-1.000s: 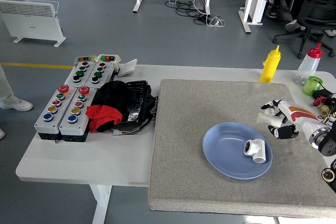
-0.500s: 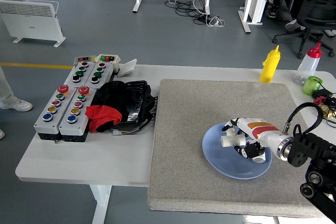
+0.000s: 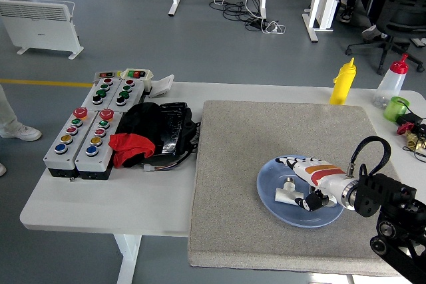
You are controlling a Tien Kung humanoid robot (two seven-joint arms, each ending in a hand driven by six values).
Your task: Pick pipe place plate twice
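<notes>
Bare grey mat [image 3: 246,134] leaves open passage left and far of the plate [image 3: 269,194]. Bottles [image 3: 343,82] block the far right; button boxes [image 3: 93,128] crowd the left surface.

R hand [image 3: 307,179] over blue plate [image 3: 269,199], white pipe [image 3: 289,192] under fingers.
</notes>
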